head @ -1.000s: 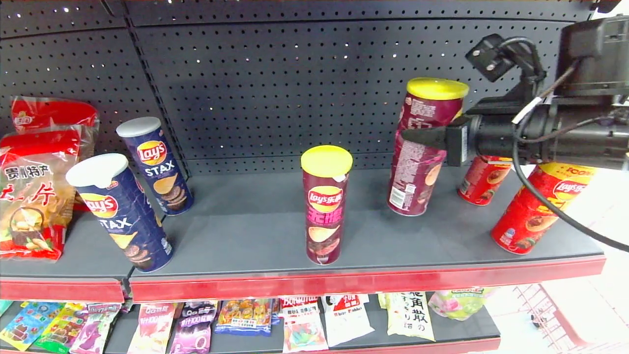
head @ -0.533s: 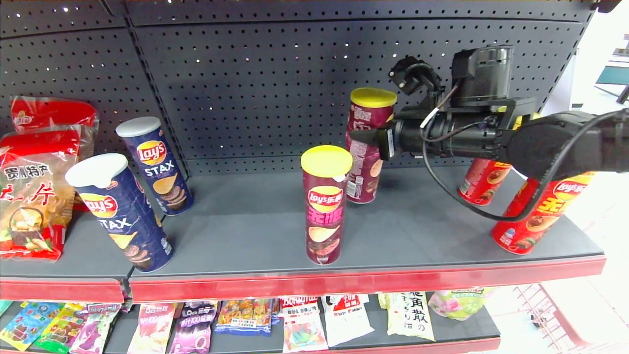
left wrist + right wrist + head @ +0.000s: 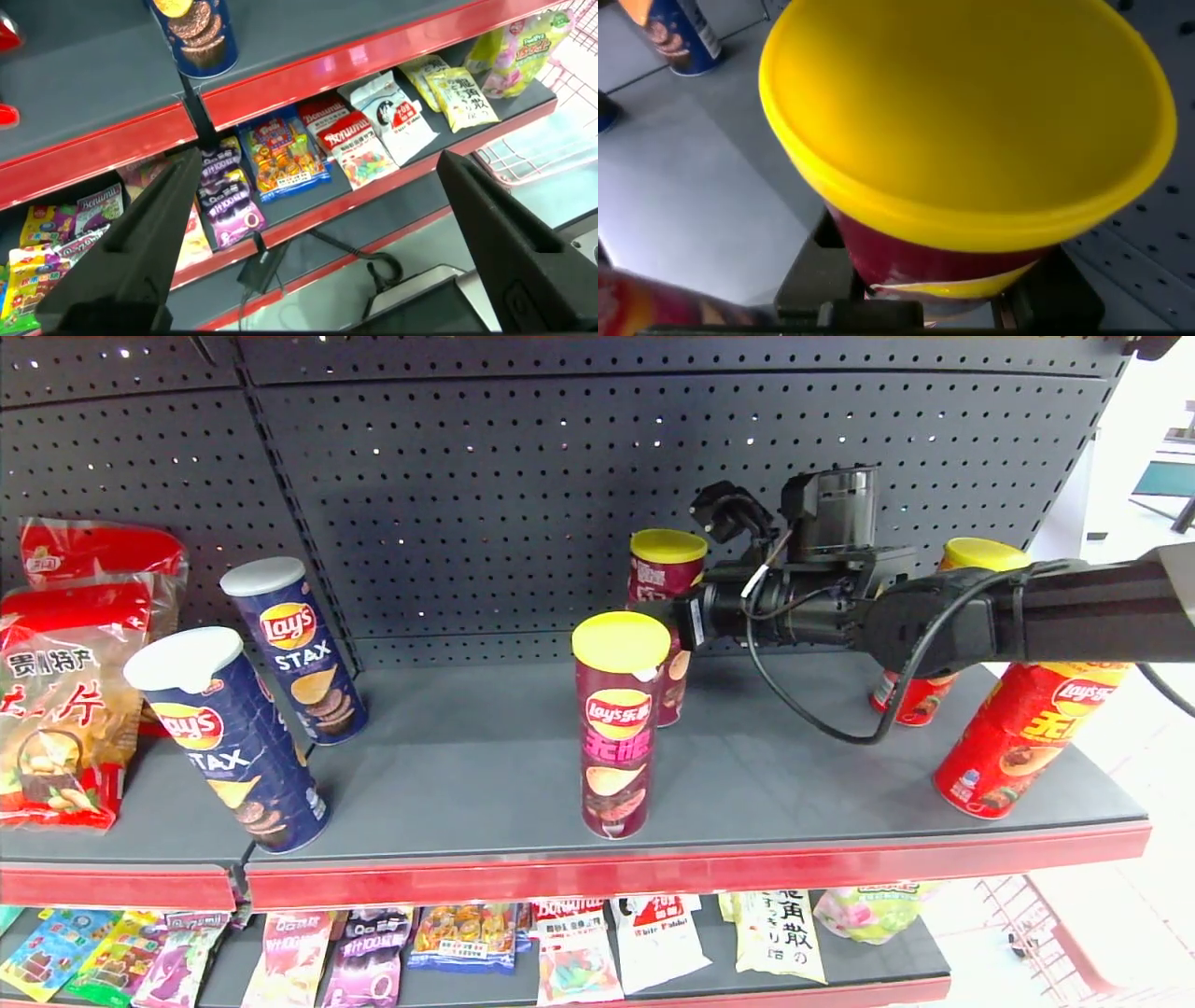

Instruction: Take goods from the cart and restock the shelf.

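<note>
My right gripper (image 3: 661,612) is shut on a maroon chip can with a yellow lid (image 3: 667,547). It holds the can upright at the back of the grey shelf (image 3: 467,756), right behind a matching maroon can (image 3: 620,728) near the front edge. That front can hides part of the held one's lower end. In the right wrist view the yellow lid (image 3: 971,121) sits close up, with dark fingers (image 3: 814,280) on both sides of the can body. My left gripper (image 3: 318,261) hangs open below, facing the lower shelf of snack packets (image 3: 280,159).
Two blue cans (image 3: 294,649) (image 3: 229,737) lean at the shelf's left, beside red snack bags (image 3: 65,709). Red cans (image 3: 1027,728) (image 3: 920,695) stand at the right. Packets (image 3: 579,952) line the lower shelf. A pink cart (image 3: 1036,933) is at the lower right.
My right arm has carried the maroon can leftward and deeper along the shelf, from beside the red cans to just behind the front maroon can.
</note>
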Robot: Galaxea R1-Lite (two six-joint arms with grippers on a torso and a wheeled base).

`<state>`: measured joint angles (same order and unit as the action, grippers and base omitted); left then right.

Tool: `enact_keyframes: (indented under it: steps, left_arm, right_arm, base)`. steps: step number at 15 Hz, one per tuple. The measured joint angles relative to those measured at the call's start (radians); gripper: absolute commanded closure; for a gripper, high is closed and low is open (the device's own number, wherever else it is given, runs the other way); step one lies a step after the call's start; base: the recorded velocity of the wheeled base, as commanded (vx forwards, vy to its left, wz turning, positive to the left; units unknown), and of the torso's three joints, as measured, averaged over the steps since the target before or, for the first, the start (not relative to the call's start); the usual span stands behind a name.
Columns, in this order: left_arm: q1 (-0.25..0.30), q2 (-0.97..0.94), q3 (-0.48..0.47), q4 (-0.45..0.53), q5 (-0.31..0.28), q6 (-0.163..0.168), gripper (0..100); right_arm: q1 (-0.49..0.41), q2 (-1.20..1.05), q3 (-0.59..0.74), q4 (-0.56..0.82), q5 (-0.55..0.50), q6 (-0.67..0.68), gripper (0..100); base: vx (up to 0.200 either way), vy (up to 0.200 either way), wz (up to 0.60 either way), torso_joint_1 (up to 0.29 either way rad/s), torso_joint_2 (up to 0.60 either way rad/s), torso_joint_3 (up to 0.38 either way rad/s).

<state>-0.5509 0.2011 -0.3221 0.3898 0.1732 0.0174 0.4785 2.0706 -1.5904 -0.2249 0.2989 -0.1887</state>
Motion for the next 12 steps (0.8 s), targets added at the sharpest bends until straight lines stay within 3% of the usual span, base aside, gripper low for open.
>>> enact_keyframes:
  steps: [5, 12]
  left_arm:
    - [0.000, 0.000, 0.004, 0.000, 0.002, -0.017, 0]
    - [0.000, -0.013, 0.017, 0.000, 0.004, -0.020, 0]
  right_arm:
    - [0.011, 0.061, -0.090, -0.001, 0.000, 0.001, 100]
    - [0.022, 0.087, -0.090, 0.000, -0.007, 0.001, 100]
  base:
    - [0.000, 0.000, 0.00, 0.000, 0.00, 0.000]
    - [0.000, 0.000, 0.00, 0.000, 0.00, 0.000]
